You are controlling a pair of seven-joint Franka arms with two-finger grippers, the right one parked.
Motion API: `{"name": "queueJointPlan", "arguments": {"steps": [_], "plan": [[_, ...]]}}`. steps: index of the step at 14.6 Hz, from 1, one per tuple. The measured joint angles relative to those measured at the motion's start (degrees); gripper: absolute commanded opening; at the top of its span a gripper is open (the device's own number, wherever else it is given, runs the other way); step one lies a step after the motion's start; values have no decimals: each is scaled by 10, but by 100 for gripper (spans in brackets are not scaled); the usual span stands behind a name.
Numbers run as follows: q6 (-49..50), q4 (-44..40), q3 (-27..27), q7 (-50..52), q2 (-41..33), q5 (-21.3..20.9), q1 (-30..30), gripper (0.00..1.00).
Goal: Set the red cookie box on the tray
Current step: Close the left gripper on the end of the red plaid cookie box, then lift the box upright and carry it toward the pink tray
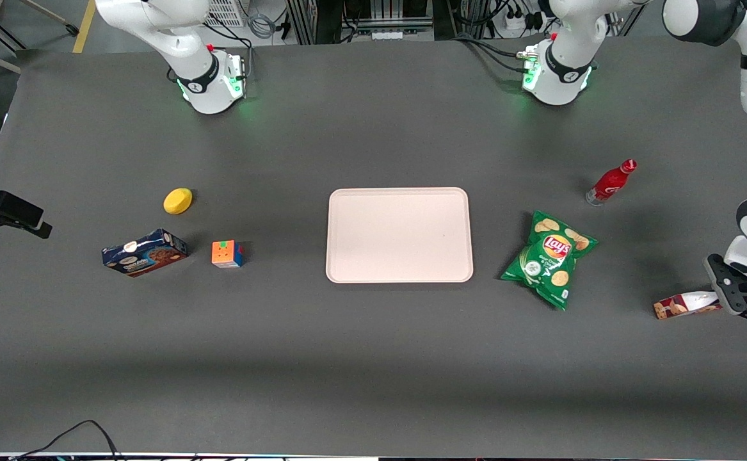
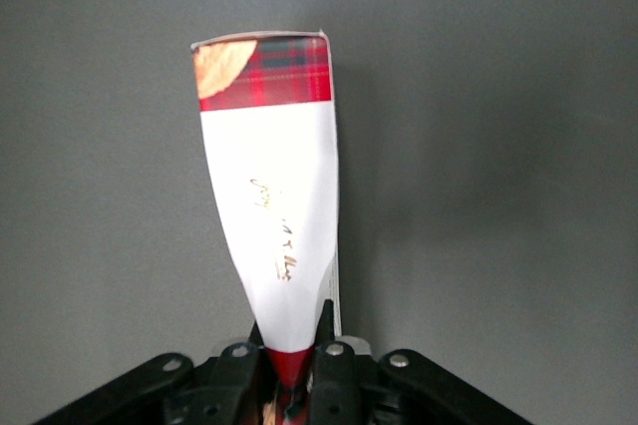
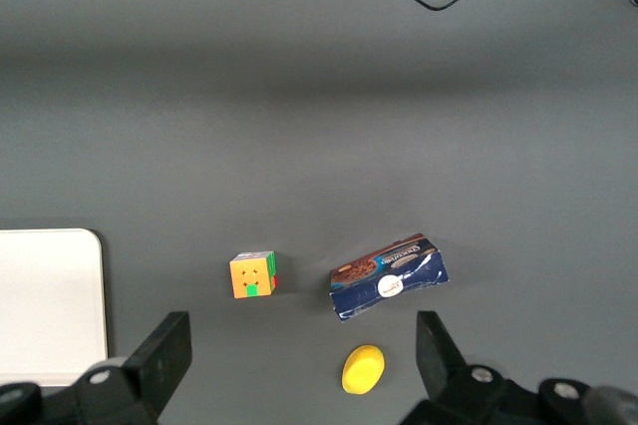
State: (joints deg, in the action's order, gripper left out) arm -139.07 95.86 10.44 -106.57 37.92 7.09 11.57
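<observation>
Pinching the narrow plaid red cookie box, end effector

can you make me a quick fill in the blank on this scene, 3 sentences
1. The end effector is shut on one end of the red cookie box, at the ____ arm's end of the table.
2. The tray has ____ lying on it.
3. The chips bag lies between the tray and the red ____ box.

Missing words: working; nothing; cookie
</observation>
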Motion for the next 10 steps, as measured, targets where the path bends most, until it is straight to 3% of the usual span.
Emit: {"name": "queueJointPlan", "arguments": {"steps": [3,10], "plan": [[18,-9,-1,52,-5,31,-1,0],[224,-28,-27,412,-131,31,-40,0]]}}
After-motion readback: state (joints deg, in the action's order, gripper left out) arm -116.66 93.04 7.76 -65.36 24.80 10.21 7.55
